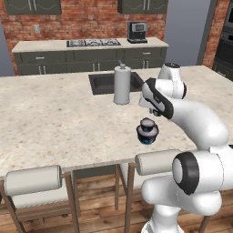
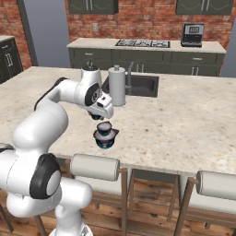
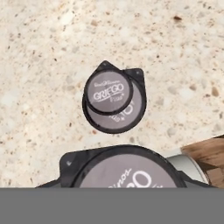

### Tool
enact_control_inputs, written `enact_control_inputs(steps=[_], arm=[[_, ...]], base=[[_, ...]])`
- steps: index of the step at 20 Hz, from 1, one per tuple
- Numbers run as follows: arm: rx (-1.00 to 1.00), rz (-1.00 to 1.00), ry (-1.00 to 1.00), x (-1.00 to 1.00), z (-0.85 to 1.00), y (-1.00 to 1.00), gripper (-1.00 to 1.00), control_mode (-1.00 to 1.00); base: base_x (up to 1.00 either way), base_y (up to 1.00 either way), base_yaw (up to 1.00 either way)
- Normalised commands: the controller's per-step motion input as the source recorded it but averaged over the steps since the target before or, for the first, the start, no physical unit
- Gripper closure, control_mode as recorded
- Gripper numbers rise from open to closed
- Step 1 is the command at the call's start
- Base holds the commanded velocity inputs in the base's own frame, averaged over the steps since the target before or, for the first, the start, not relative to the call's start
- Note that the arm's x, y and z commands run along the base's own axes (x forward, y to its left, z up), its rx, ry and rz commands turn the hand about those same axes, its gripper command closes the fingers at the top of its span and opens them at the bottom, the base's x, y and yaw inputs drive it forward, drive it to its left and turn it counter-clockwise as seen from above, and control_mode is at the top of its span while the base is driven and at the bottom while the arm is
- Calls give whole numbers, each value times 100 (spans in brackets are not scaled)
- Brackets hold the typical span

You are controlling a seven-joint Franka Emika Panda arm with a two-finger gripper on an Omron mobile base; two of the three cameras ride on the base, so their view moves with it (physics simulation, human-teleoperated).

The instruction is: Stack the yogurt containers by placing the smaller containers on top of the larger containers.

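The jaws [image 2: 102, 118] seem pinched across a light, stiff, slick-sided yogurt cup [image 3: 127, 173], best held below its lid, over the stacked cups [image 3: 114, 103] on the bench [image 3: 43, 43]

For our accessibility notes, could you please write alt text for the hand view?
Seen from above, a small yogurt container sits on a wider yogurt container, off-centre, on a speckled beige countertop. A larger lidded yogurt cup fills the bottom edge.
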Motion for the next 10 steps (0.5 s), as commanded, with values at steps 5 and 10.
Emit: enact_control_inputs(steps=[5,10], arm=[[0,0,0,20,-16,0,100,-100],[0,0,0,22,-17,0,100,-100]], base=[[0,0,0],[0,0,0]])
